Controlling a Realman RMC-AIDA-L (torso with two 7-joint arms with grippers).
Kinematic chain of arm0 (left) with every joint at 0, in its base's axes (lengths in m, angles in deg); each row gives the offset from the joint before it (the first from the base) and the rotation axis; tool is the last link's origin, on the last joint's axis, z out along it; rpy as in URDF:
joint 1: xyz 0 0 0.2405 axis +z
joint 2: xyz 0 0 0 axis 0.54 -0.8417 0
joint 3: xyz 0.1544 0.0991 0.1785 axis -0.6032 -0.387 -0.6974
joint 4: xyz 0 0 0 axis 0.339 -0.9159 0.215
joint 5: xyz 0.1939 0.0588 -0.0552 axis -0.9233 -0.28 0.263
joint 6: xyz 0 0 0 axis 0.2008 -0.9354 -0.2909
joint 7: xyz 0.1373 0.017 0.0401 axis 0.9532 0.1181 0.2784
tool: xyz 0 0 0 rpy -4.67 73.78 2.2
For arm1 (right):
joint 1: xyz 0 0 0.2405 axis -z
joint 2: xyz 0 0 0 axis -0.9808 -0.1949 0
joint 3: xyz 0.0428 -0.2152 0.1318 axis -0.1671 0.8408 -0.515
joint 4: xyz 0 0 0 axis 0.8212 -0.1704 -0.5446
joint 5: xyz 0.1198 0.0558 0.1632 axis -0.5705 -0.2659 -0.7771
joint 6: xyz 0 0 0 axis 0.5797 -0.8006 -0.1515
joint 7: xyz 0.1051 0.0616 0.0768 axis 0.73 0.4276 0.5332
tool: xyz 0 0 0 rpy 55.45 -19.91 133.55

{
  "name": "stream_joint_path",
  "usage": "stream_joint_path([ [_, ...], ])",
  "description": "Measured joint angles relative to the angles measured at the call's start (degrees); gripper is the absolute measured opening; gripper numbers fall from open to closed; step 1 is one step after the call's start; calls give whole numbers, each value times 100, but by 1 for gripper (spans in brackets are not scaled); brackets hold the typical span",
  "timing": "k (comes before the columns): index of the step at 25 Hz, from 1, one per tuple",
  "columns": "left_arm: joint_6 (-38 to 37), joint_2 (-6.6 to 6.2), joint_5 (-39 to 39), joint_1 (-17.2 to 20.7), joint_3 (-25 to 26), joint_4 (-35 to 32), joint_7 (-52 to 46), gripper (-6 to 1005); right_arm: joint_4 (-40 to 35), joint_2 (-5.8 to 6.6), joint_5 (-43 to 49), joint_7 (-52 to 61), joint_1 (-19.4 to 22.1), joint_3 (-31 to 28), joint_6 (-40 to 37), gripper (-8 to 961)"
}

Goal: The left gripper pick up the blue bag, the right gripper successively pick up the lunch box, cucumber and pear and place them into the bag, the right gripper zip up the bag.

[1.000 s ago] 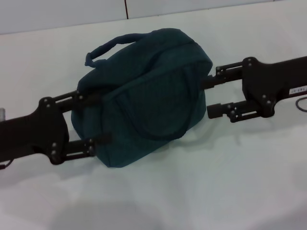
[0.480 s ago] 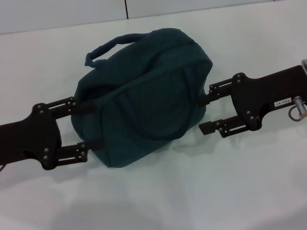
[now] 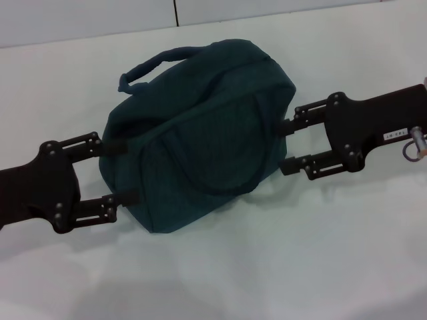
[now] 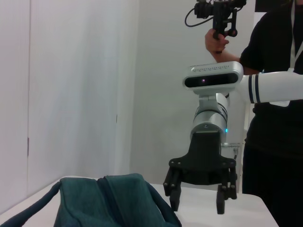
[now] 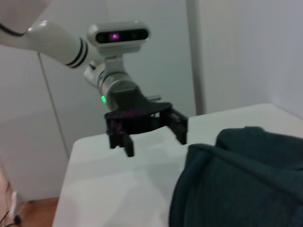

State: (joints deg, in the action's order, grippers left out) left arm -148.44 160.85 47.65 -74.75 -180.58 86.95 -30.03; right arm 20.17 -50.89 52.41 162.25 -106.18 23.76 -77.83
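Bag [image 3: 200,137]: dark teal fabric, bulging, lying at the centre of the head view on the white table [image 3: 280,267]. One rolled handle [image 3: 143,70] arcs up at its upper left; a second handle lies flat across its near face.

Left gripper [image 3: 113,172]: lower left of the head view, fingers spread apart, tips at the bag's left end, one at the upper edge and one at the lower. Whether they touch the fabric cannot be told. Also seen in the right wrist view [image 5: 154,135], spread wide beyond the bag [image 5: 236,179].

Right gripper [image 3: 288,145]: right of centre in the head view, fingers released and apart, tips just beside the bag's right end, holding nothing. Also seen in the left wrist view [image 4: 201,203], behind the bag [image 4: 109,201].

Person [image 4: 274,142]: in black, right edge of the left wrist view, holding up a camera rig [image 4: 218,14].
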Motion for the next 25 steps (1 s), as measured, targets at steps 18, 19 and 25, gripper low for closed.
stream_joint_path([
  [18,42,103,157,57,0,298,68,775,-9,-100,18,-98,168,-231,114,632],
  [19,40,104,157,60,0,298,68,775,-14,-104,14,-98,172,-230,113,632],
  [25,36,104,160,60,0,298,69,775,-79,-163,-13,-135,216,-229,113,632],
])
